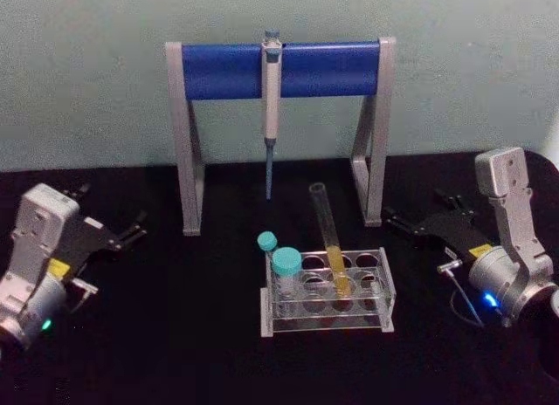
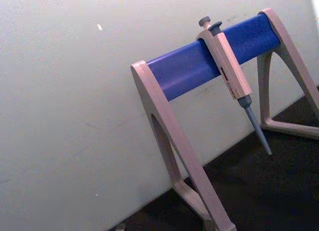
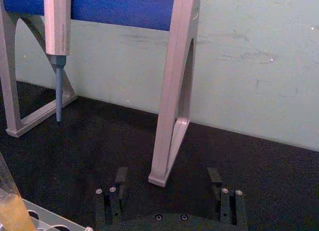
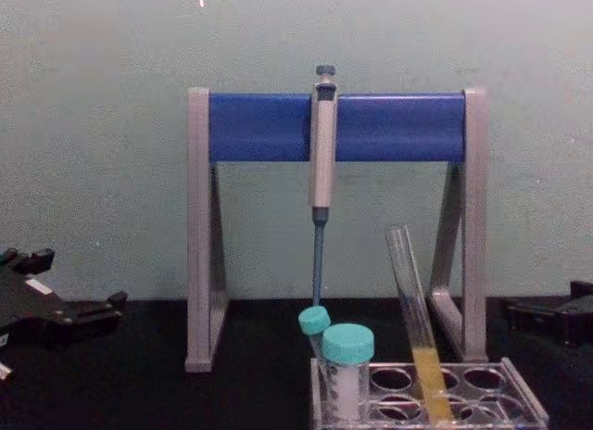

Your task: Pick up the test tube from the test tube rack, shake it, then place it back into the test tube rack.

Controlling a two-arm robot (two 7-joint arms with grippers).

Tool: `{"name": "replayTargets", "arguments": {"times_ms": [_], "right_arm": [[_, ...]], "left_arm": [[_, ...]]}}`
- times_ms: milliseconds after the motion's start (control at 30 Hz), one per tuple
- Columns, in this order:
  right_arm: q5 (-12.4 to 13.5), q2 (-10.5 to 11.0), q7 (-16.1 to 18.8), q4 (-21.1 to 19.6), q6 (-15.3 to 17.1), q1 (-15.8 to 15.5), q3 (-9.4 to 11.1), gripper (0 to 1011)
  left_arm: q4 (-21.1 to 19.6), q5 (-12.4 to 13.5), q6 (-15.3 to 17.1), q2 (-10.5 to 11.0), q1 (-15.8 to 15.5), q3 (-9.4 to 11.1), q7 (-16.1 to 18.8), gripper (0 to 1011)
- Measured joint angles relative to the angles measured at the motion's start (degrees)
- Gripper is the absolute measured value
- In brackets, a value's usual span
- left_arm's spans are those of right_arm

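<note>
The test tube (image 1: 328, 239) stands tilted in the clear test tube rack (image 1: 387, 287) at the table's centre, with yellow liquid in its lower part. From the chest view the test tube (image 4: 415, 333) leans left out of the rack (image 4: 523, 400). My left gripper (image 1: 112, 206) rests open at the left, well away from the rack; it is also at the chest view's left edge (image 4: 74, 280). My right gripper (image 1: 415, 209) lies open to the right of the rack, empty. Its fingers (image 3: 121, 176) point at the stand's foot, with the tube (image 3: 10, 208) off to one side.
A tall grey-and-blue pipette stand (image 1: 218, 71) stands behind the rack with a grey pipette (image 1: 271, 99) hanging from its bar. Two teal-capped vials (image 1: 286, 265) sit in the rack's left end. A pale wall closes off the back of the black table.
</note>
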Motion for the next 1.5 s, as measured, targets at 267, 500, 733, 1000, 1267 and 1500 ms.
{"name": "replayTargets", "arguments": {"times_ms": [267, 500, 733, 1000, 1267, 1500], "right_arm": [[0.0, 0.0, 0.0, 0.0, 0.0, 0.0, 0.0, 1000], [0.0, 0.0, 0.0, 0.0, 0.0, 0.0, 0.0, 1000], [0.0, 0.0, 0.0, 0.0, 0.0, 0.0, 0.0, 1000], [0.0, 0.0, 0.0, 0.0, 0.0, 0.0, 0.0, 1000], [0.0, 0.0, 0.0, 0.0, 0.0, 0.0, 0.0, 1000], [0.0, 0.0, 0.0, 0.0, 0.0, 0.0, 0.0, 1000]], "left_arm": [[0.0, 0.0, 0.0, 0.0, 0.0, 0.0, 0.0, 1001], [0.0, 0.0, 0.0, 0.0, 0.0, 0.0, 0.0, 1001], [0.0, 0.0, 0.0, 0.0, 0.0, 0.0, 0.0, 1001], [0.0, 0.0, 0.0, 0.0, 0.0, 0.0, 0.0, 1001], [0.0, 0.0, 0.0, 0.0, 0.0, 0.0, 0.0, 1001], [0.0, 0.0, 0.0, 0.0, 0.0, 0.0, 0.0, 1002]]}}
